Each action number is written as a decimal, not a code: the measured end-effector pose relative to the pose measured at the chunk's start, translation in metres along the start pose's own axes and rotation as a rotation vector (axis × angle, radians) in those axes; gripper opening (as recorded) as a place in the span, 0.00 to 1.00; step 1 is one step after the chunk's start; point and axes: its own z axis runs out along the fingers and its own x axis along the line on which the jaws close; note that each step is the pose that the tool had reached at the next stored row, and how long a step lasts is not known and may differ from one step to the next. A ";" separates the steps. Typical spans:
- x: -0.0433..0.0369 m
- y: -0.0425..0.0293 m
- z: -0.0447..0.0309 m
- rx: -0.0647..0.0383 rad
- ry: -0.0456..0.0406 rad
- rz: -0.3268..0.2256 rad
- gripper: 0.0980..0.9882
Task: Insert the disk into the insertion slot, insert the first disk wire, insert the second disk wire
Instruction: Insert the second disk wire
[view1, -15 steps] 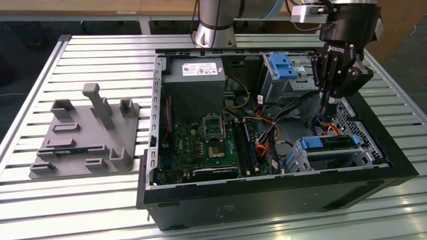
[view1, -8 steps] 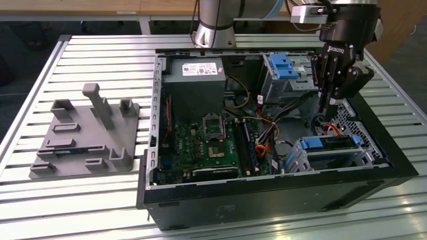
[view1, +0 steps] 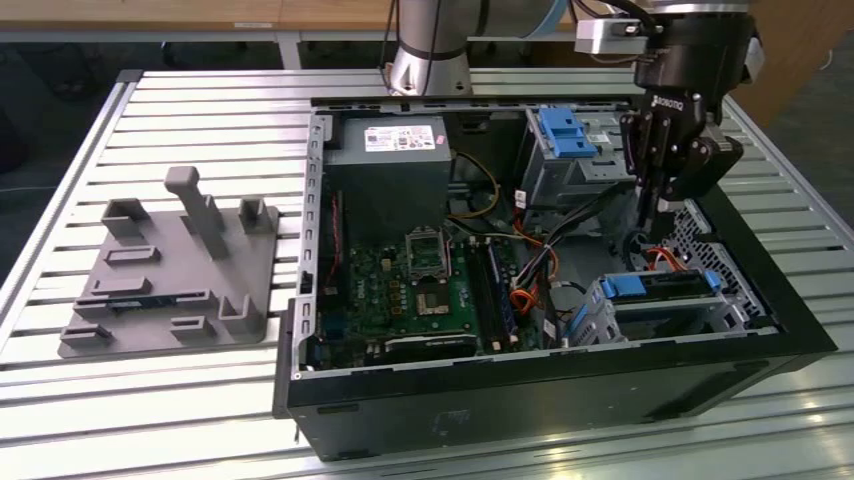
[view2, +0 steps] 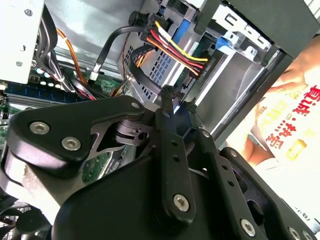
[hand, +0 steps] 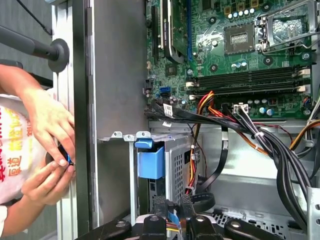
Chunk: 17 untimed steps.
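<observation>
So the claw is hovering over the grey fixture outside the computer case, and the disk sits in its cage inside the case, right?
No. In the exterior view the claw is down inside the computer case, close above the insertion slot, not over the grey fixture. The disk does sit in that cage inside the case.

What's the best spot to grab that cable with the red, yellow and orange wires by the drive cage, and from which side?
Likely the black plug that the coloured wires fan out of, not the wires themselves: it is the stiff block, while the wires flex. They lie in a flat row, so pinch its two broad faces, coming through the case's open side, where the hand hangs near it.
</observation>
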 end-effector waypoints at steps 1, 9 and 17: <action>0.0001 0.0000 0.0004 0.000 -0.0001 0.000 0.18; -0.0005 0.0001 0.0033 0.000 -0.0004 0.001 0.18; -0.0008 0.0001 0.0040 -0.001 -0.0010 0.001 0.18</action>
